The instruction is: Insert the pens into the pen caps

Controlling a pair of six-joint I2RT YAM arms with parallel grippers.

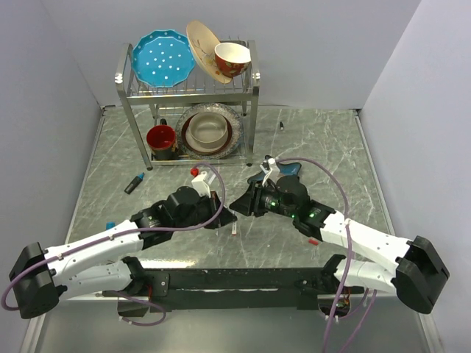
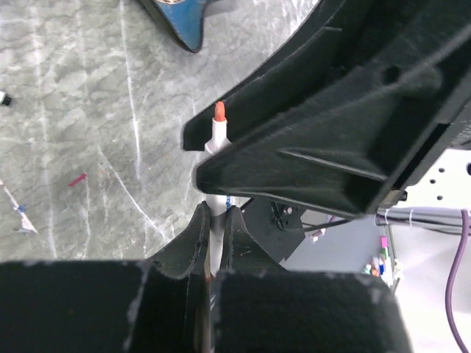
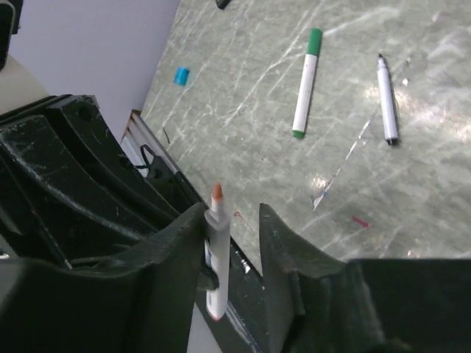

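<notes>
The left claw [image 2: 214,224] is clamped on a red-tipped pen [image 2: 218,132] above the table [image 3: 441,184]. The right claw [image 3: 234,220] stands apart around it with one finger touching, so an off-centre squeeze could tilt the pen or drag it loose. Beyond, a green pen [image 3: 306,81], black pen [image 3: 386,99] and blue cap [image 3: 182,75] lie well apart, obstructing nothing; the dish rack [image 1: 121,88] is farthest.
</notes>
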